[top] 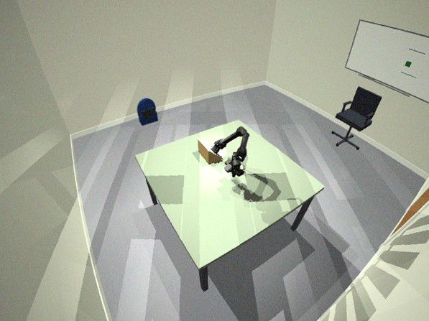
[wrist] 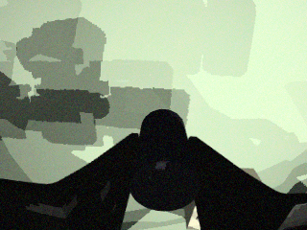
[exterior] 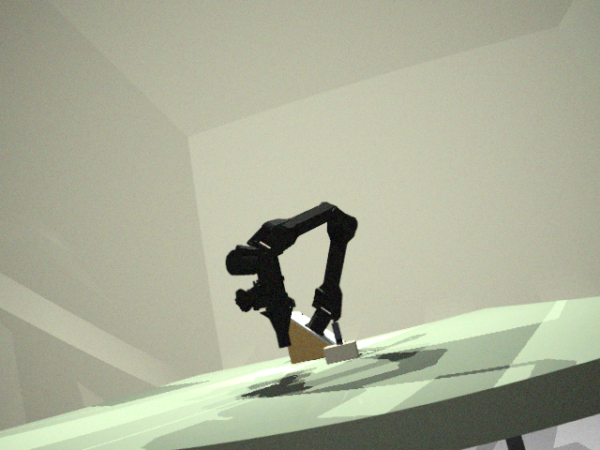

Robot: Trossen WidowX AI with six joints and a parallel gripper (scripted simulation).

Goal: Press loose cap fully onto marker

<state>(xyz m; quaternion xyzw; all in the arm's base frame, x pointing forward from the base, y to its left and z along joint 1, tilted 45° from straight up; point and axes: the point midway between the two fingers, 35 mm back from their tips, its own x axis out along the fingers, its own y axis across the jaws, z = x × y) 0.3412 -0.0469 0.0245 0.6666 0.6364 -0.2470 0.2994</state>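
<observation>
Pinching the dark cap [wrist: 163, 179] in the gripper [top: 237, 173] [exterior: 284, 345] [wrist: 163, 142], raised off the table [top: 218, 225] [exterior: 436, 387] [wrist: 221, 105], to 1 side of the holder block [exterior: 341, 352]. Apparently at the lift-and-carry step. Next, probably: centring above the upright marker [exterior: 337, 333] in the holder block, then pressing straight down.
</observation>
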